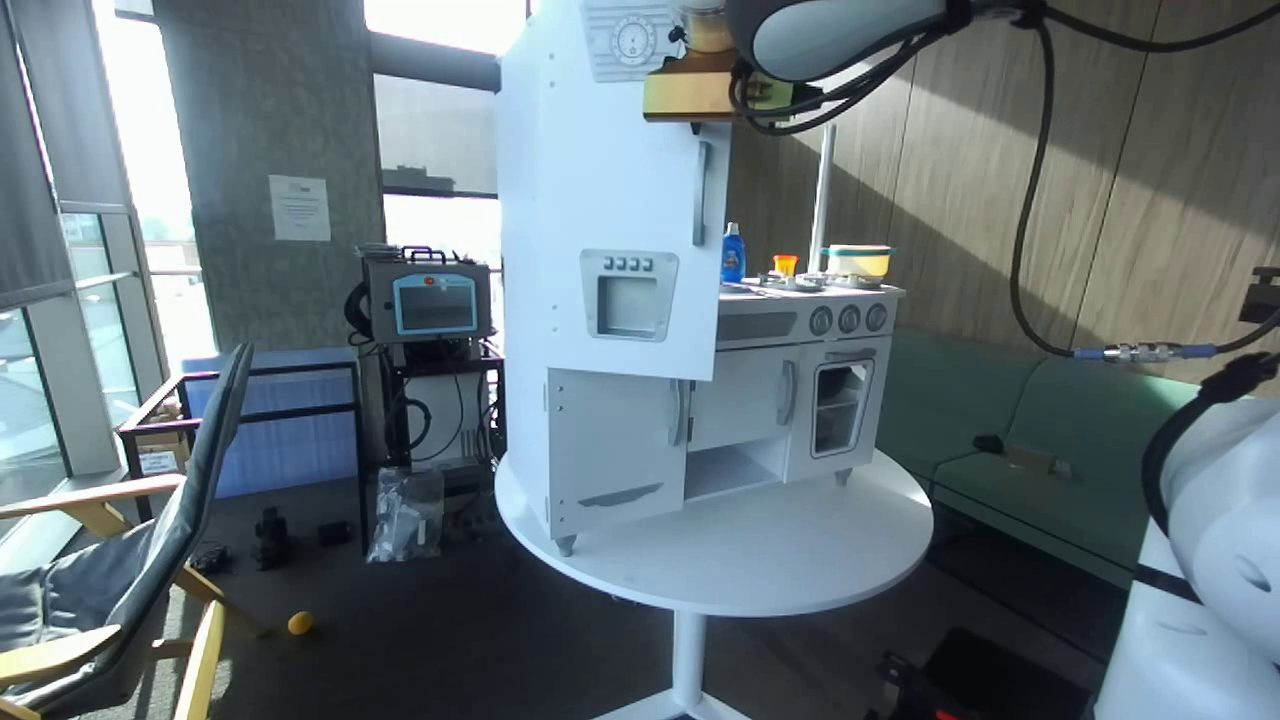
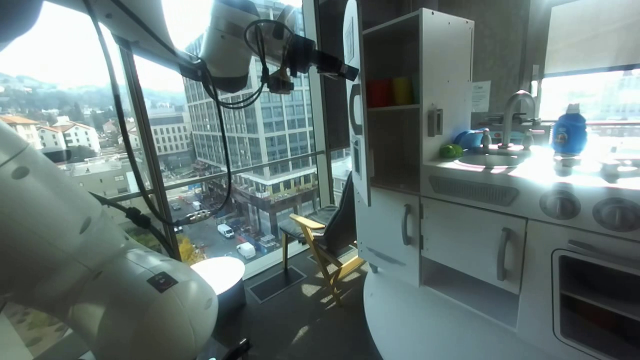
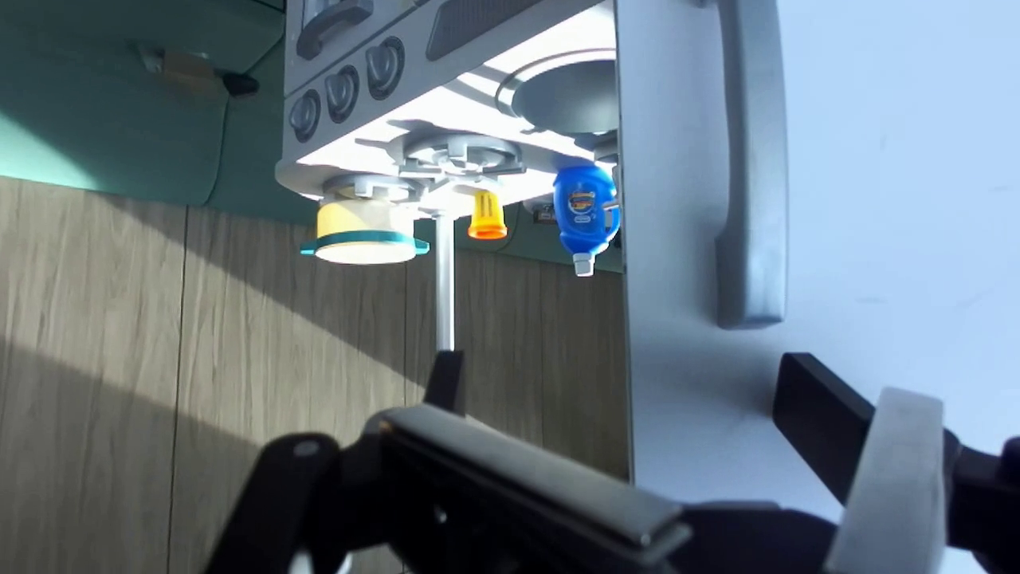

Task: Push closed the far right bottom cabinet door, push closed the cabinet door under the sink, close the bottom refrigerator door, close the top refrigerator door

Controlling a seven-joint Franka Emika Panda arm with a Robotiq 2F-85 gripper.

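The top refrigerator door (image 2: 361,165) stands open in an exterior view, showing the shelves. Its outer face (image 1: 610,180) and its grey handle (image 3: 753,199) also show. The bottom refrigerator door (image 2: 386,225) looks shut or nearly shut. The cabinet door under the sink (image 2: 470,240) and the far right bottom door with a window (image 1: 838,405) look shut. My gripper (image 3: 625,383) is open and empty at the top door, near one end of the handle; in the wrist view, the door's edge lies between its fingertips. The gripper (image 2: 351,73) also shows in an exterior view; I cannot tell whether it touches the door.
The toy kitchen stands on a round white table (image 1: 760,570). A blue bottle (image 1: 733,253), an orange cup (image 3: 488,215) and a yellow pot (image 3: 362,227) sit on the counter. Red (image 2: 378,92) and yellow (image 2: 401,90) cups stand inside the refrigerator. Cables (image 1: 1045,180) hang from the arm.
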